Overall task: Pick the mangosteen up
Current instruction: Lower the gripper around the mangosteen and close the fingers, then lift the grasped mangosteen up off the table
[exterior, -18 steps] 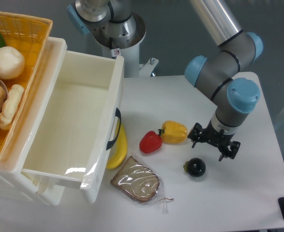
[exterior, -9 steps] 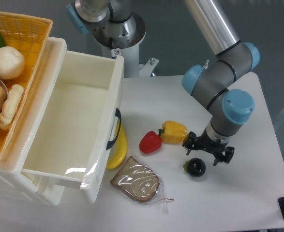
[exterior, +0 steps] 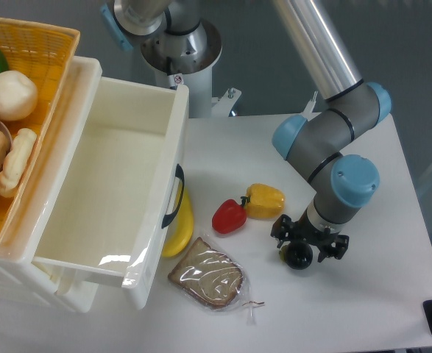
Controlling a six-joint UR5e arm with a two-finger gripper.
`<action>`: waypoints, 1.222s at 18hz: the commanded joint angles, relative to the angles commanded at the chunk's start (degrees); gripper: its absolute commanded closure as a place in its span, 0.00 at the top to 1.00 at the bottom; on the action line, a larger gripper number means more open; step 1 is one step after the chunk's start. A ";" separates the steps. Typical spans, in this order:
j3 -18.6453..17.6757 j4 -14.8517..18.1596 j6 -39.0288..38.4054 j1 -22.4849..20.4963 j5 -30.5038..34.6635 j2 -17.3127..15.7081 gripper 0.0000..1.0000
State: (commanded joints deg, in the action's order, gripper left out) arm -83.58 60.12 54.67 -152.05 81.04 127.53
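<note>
The mangosteen [exterior: 298,257] is a small glossy black round fruit on the white table, right of the sliced bread. Most of it is in plain view below my gripper [exterior: 308,240], which hangs directly over it with its black fingers spread to either side of the fruit. The jaws look open and not closed on it. The red pepper [exterior: 229,215] and yellow pepper [exterior: 264,201] lie just to the upper left of the mangosteen.
A bagged slice of bread [exterior: 208,274] lies at the lower left of the fruit. A banana [exterior: 180,224] rests against the open white drawer [exterior: 112,191]. A wicker basket [exterior: 24,88] with food stands at the far left.
My gripper has moved left and down from beside the mangosteen to directly over it. The fruit has not moved.
</note>
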 joint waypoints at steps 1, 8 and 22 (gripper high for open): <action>0.00 0.00 0.00 0.00 0.00 0.26 0.80; 0.35 -0.09 0.88 0.09 3.07 0.27 0.23; 4.22 1.41 10.45 -3.60 3.51 -4.83 0.09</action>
State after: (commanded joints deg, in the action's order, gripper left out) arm -79.37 61.52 65.11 -155.65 84.55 122.70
